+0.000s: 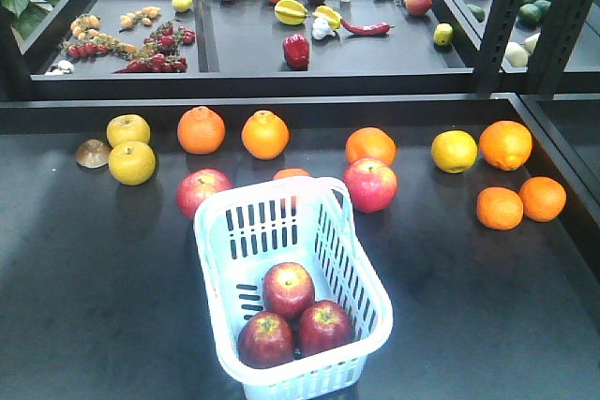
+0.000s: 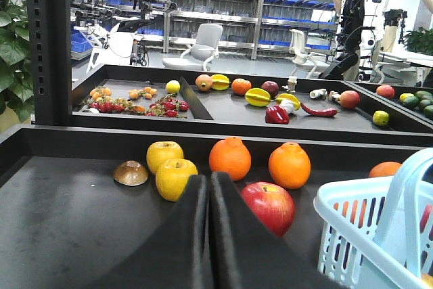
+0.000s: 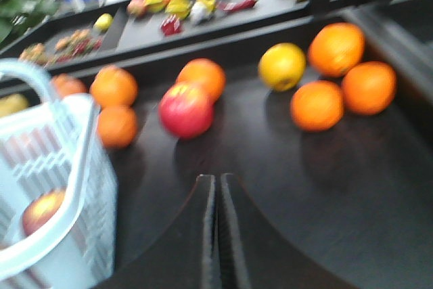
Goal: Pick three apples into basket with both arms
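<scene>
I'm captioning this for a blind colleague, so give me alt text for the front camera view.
Three dark red apples sit inside a pale blue-white basket on a black table. Oranges, yellow fruit and two more red apples lie beyond it.

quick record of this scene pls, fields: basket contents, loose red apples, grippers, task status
basket contents: three apples in the basket
loose red apples: two on the table, one left of the basket, one right
grippers: left gripper shut, empty; right gripper shut, empty
task status: looks complete
</scene>
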Controlling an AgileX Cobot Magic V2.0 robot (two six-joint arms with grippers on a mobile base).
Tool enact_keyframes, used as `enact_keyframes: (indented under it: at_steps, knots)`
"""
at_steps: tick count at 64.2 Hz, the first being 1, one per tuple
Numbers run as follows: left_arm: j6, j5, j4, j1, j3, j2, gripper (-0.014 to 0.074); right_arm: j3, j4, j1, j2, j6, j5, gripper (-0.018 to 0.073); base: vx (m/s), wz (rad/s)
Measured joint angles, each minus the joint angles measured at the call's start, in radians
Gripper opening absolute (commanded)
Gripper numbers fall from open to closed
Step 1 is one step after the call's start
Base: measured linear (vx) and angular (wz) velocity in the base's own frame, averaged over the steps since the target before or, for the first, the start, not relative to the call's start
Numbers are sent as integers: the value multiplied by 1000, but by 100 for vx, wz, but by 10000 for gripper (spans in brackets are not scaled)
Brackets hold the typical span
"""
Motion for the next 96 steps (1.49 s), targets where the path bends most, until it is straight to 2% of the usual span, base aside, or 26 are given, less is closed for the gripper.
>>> enact_keyframes:
  at_steps: [9, 27, 96]
  knots:
    - [0, 0, 0, 0, 0, 0, -6, 0, -13, -61, 0, -1, -56, -5, 0, 0]
    - [0, 0, 0, 0, 0, 0, -6, 0, -120, -69, 0, -3, -199, -5, 0, 0]
    - [0, 0, 0, 0, 0, 0, -6, 0, -117, -69, 0, -4, -211, -5, 0, 0]
